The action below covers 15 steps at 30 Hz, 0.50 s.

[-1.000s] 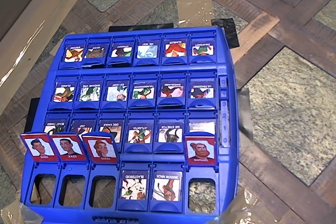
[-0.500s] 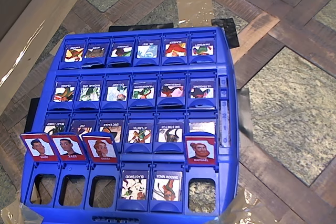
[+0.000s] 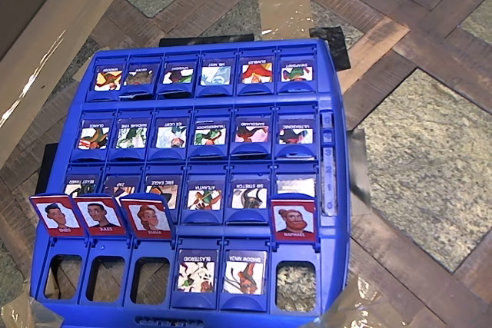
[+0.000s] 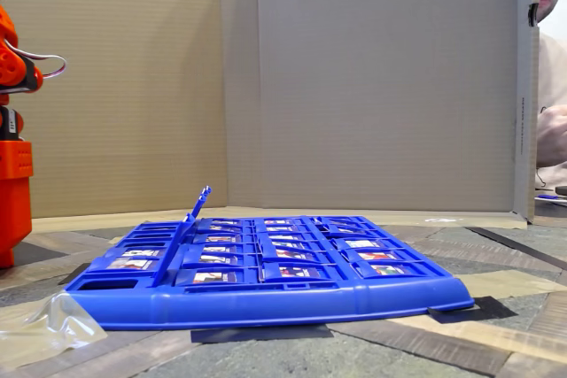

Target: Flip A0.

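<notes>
overhead view, game board (image 3: 324,82): blue, four rows of six tiles. standing tiles (image 3: 100,215): three red portraits near left, a fourth tile (image 3: 294,220) near right; the rest lie flat. change over the last second: none, so the flip is judged not begun. a0: somewhere on the board, unmarked, perhaps a corner. fixed view, orange arm (image 4: 13,174): left edge, apart from the board. claw opening and load: cannot tell.

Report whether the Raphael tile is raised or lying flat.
Raised. The Raphael tile shows its red portrait face in the overhead view, and the slot beneath it gapes open.
</notes>
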### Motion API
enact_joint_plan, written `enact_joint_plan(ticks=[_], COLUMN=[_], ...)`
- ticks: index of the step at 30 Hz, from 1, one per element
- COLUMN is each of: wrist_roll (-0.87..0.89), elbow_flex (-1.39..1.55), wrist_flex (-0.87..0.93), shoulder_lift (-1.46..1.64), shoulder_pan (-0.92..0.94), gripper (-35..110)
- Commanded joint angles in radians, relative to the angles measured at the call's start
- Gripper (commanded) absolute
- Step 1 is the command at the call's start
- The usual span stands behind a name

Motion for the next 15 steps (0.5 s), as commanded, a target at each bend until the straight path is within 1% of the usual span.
enact_joint_plan(ticks=[1,3,7,11,15], wrist_roll=[0.233,0.408,0.635,0.742,0.867], elbow_flex=[0.002,-0.002,-0.006,-0.011,-0.037], wrist_flex=[0.018,0.038,0.058,0.066,0.115], shoulder_lift=[-0.002,-0.002,0.000,0.006,-0.008], shoulder_pan=[-0.011,-0.009,-0.009,-0.005,-0.006], gripper=[0,0,0,1,1])
